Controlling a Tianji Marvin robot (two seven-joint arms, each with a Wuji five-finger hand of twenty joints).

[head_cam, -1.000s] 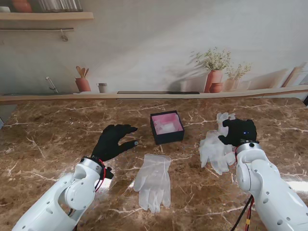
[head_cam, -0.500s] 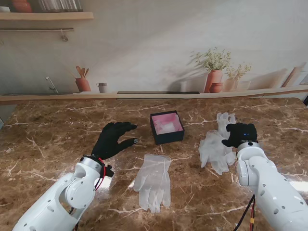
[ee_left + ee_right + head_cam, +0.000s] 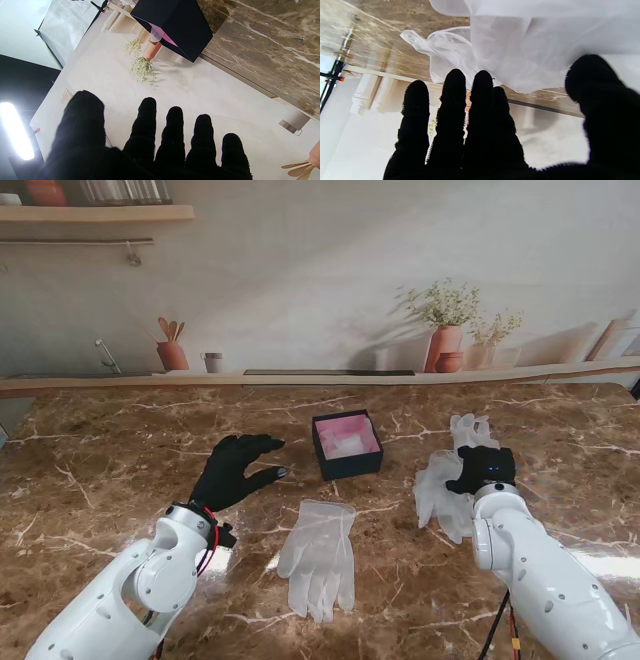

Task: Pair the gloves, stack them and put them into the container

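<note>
Translucent white film makes up all the gloves, thin and limp enough that creases and folds are kept wherever they are dropped. One glove (image 3: 320, 555) is laid flat near the middle of the table, fingers pointing toward me, a ready base for stacking. Two other gloves lie crumpled and overlapping to the right, their cuffs bunched, and are seen close up in the right wrist view (image 3: 520, 45) as soft, wrinkled sheets. Over them the right hand (image 3: 484, 467) is held, fingers extended and apart, nothing gripped; a grasp appears to be in preparation. Between and beyond the gloves the container (image 3: 346, 445) is set, a small dark square box with a pink lining. The left hand (image 3: 233, 471) is kept spread and empty beside the box, clear of the work. Everything is borne by a glossy brown marble table (image 3: 120, 450).
</note>
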